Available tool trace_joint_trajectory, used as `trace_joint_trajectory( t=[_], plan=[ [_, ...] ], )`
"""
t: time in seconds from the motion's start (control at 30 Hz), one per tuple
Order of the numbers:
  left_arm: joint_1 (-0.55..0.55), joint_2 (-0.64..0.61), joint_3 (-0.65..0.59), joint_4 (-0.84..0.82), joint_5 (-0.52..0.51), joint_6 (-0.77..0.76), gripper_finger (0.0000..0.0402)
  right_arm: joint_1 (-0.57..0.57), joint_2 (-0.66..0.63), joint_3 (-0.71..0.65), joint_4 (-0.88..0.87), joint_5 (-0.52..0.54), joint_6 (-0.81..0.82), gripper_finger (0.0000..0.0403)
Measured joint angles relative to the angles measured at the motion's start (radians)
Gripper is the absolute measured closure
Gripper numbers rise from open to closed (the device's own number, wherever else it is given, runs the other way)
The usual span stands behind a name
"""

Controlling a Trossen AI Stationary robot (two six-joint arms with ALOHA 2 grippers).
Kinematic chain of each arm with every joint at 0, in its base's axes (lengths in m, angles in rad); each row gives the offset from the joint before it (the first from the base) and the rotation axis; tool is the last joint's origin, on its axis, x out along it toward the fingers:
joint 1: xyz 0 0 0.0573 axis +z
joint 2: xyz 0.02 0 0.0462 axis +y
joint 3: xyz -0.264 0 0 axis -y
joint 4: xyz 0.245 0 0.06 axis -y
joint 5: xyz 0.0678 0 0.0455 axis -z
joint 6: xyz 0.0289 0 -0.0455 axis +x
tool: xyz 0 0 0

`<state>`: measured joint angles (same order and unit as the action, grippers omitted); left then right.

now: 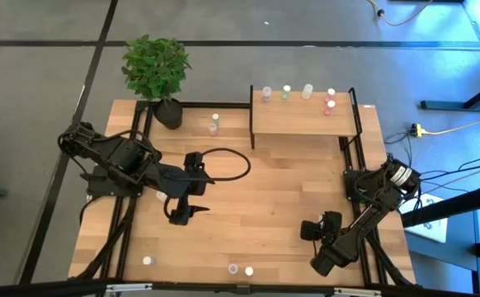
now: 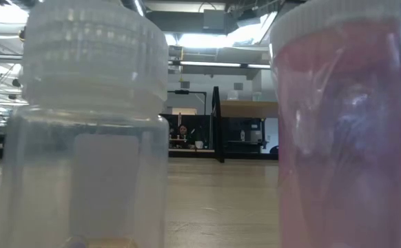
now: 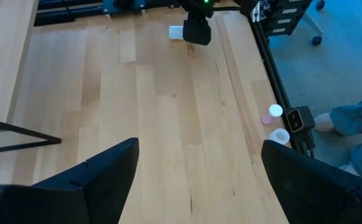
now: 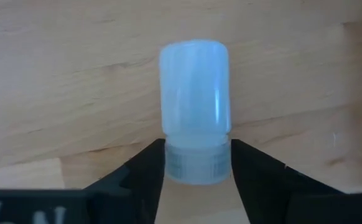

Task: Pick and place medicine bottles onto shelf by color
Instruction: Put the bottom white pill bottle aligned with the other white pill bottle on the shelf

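The right gripper [image 4: 196, 165] has its jaws pressed on the cap of a white bottle [image 4: 194, 134] lying on the tabletop [image 1: 265, 206]: the pick step. Next, lift and carry it to the shelf [image 1: 302, 122]. The left gripper [image 1: 192, 211] waits, jaws wide and empty.

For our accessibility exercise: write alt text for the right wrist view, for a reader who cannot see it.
The right gripper has its two dark fingers on either side of the cap end of a small translucent white medicine bottle. The bottle lies on its side on the light wooden tabletop.
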<state>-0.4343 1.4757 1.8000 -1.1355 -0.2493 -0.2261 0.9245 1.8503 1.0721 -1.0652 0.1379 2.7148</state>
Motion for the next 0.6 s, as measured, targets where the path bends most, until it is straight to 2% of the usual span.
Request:
trace_joint_trajectory(
  t=[0.23, 0.5, 0.6],
  plan=[
    [0.000, 0.000, 0.000, 0.000, 0.000, 0.000, 0.0067, 0.000, -0.001, 0.001, 0.021, 0.015, -0.023, 0.0257],
    [0.000, 0.000, 0.000, 0.000, 0.000, 0.000, 0.0067, 0.000, -0.001, 0.016, 0.029, 0.011, -0.125, 0.0246],
    [0.000, 0.000, 0.000, 0.000, 0.000, 0.000, 0.0067, 0.002, -0.001, 0.018, 0.027, 0.047, -0.130, 0.0253]
  ],
)
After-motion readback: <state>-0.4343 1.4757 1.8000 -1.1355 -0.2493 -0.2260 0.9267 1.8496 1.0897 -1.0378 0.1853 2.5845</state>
